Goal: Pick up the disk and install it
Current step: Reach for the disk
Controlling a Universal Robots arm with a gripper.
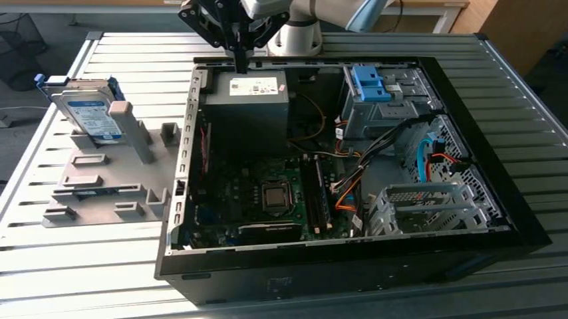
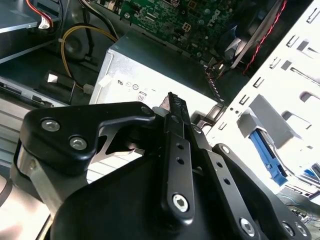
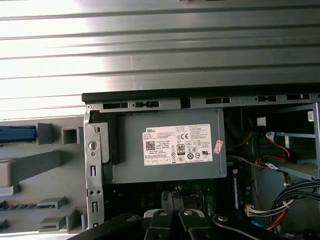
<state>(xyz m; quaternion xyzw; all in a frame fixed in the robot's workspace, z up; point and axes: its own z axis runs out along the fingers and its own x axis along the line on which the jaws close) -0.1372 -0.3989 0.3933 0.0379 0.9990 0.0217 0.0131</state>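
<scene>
Your gripper hung just above the rear edge of the power supply, fingers pressed together with nothing between them. The disk stood upright in the grey fixture, well apart from the power supply toward the exterior view's left. It was outside the open computer case, and nothing was touching it.

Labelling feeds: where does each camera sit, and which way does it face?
Exterior view: off the arm, looking down into the computer case, with the disk at the exterior view's left; arm and hand show.
First wrist view: on the arm, facing the power supply; hand shows.
Second wrist view: close behind the hand, facing the power supply.
Shared: hand, power supply.
</scene>
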